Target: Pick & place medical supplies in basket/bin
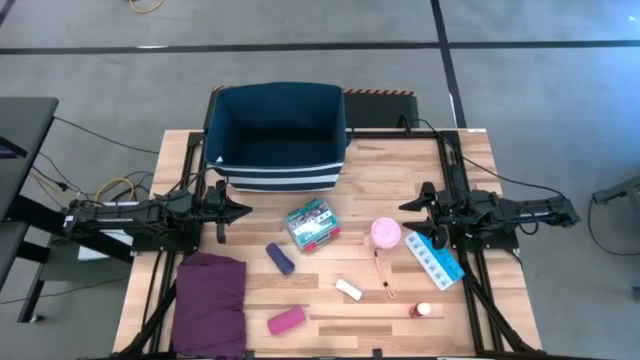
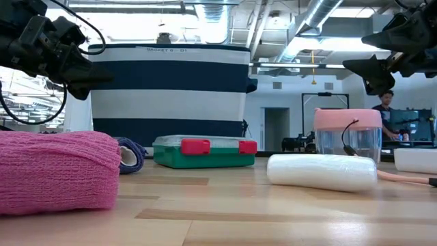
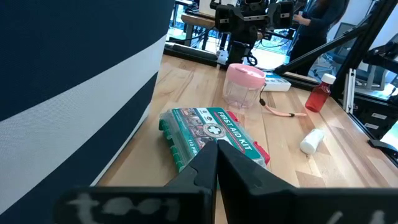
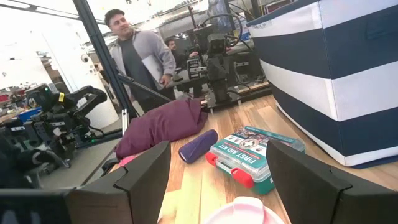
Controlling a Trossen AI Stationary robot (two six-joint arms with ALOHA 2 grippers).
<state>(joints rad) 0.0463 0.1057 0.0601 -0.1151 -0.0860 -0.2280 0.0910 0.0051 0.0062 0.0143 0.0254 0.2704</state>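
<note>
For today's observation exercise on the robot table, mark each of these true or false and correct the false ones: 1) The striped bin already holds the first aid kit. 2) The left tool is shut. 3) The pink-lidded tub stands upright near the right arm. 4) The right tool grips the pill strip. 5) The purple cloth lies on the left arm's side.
1) False. The first aid kit lies on the table in front of the navy striped bin.
2) True. The left tool has its fingers together, holding nothing.
3) True. The pink-lidded tub stands upright there.
4) False. The right tool is open and empty; the pill strip lies on the table.
5) True. The purple cloth lies there.
</note>
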